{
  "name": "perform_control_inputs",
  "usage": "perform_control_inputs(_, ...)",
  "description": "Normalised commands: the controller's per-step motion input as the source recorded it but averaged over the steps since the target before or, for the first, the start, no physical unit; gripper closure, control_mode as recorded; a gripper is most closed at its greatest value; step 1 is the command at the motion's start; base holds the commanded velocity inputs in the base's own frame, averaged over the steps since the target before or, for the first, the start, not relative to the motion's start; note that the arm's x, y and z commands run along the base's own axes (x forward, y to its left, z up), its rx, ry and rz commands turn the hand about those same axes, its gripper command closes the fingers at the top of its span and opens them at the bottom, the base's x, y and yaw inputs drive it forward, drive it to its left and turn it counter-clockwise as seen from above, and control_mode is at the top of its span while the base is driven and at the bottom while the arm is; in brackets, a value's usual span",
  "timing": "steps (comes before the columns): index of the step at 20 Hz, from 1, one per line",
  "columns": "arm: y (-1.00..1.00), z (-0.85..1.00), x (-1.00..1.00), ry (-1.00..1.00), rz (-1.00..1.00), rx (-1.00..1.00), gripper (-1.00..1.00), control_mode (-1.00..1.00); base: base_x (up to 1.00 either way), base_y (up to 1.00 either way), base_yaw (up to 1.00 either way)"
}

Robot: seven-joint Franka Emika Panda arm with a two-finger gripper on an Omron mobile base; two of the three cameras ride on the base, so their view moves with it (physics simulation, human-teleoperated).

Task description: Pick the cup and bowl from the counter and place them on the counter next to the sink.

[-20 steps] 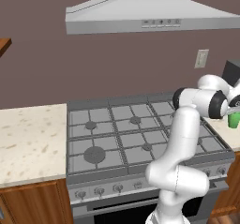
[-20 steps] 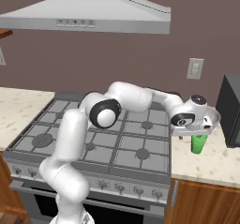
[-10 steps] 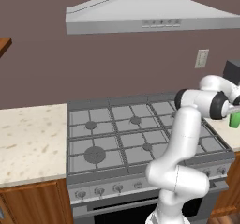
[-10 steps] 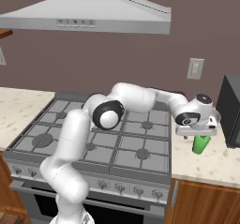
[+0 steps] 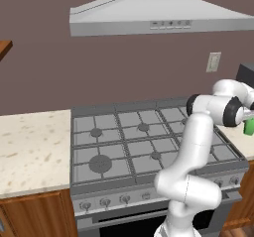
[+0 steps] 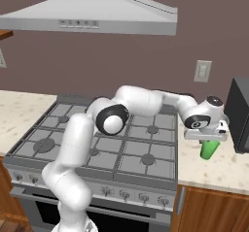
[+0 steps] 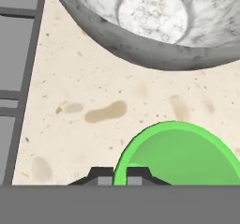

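The kitchen has a brown wall, a steel range hood (image 6: 92,20) and a grey gas stovetop (image 5: 144,144) set between two stretches of cream speckled counter (image 6: 214,170). The cup (image 6: 209,148) is tilted on the counter at the stovetop's 3 o'clock side, just in front of a dark appliance (image 6: 239,114) at the frame edge.

The arm rises from the base, folds at a dark elbow joint and reaches out level over the burners to the right, its hand turned down over the cup.

The right base view shows the cup's lower body below the hand. The left base view shows a sliver of green at 3 o'clock past the wrist. The hand view looks down into the cup's open mouth at 5 o'clock and takes in the bowl (image 7: 154,21) at 12 o'clock, apart from the cup on bare counter.

The gripper (image 7: 119,175) is closed on the cup's rim, one dark fingertip either side of the green wall.
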Motion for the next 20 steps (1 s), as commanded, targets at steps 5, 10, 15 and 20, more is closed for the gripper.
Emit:
perform_control_inputs(5,0.35,0.15,-0.31,-0.15,-0.02,0.0,1.0,-1.0,0.0,0.0,0.0)
perform_control_inputs(10,0.89,0.3,-0.5,-0.22,-0.03,0.0,1.0,-1.0,0.0,0.0,0.0)
perform_control_inputs(15,1.0,0.4,-0.59,-0.18,-0.03,0.0,1.0,-1.0,0.0,0.0,0.0)
perform_control_inputs(20,0.91,0.8,-0.36,-0.05,0.0,-0.07,1.0,-1.0,0.0,0.0,0.0)
